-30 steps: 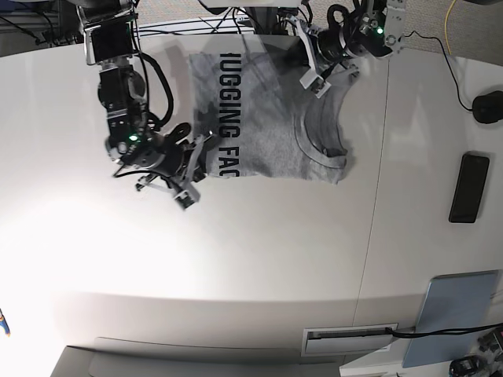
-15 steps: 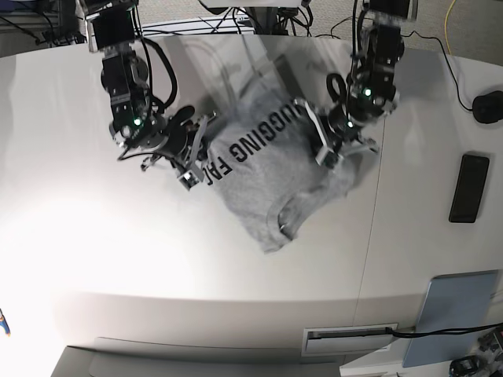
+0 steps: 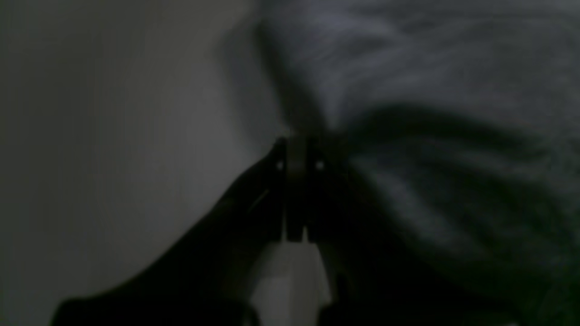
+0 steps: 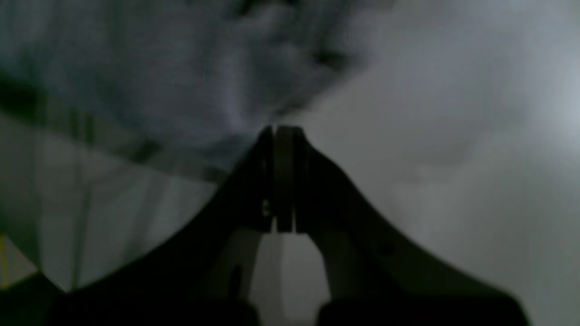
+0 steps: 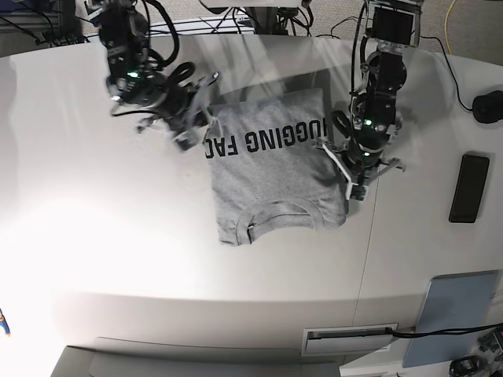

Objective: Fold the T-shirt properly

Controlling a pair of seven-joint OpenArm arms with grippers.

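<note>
The grey T-shirt lies folded on the white table, with its black lettering across the far part and its crew neck toward the near edge. My left gripper is shut on the shirt's right edge. Up close, the left gripper has its jaws pressed together where the T-shirt bunches at the tips. My right gripper is shut on the far-left corner. In the right wrist view, the right gripper is pinched at the hem of the T-shirt.
A black phone and a dark rounded object lie at the right. A pale-blue pad sits at the near right corner. Cables run along the far edge. A slot is set into the front edge.
Both grippers have swung the shirt round on the table. The lettering now runs across the far part and the collar faces the near edge. The left gripper came nearer, the right moved farther.
</note>
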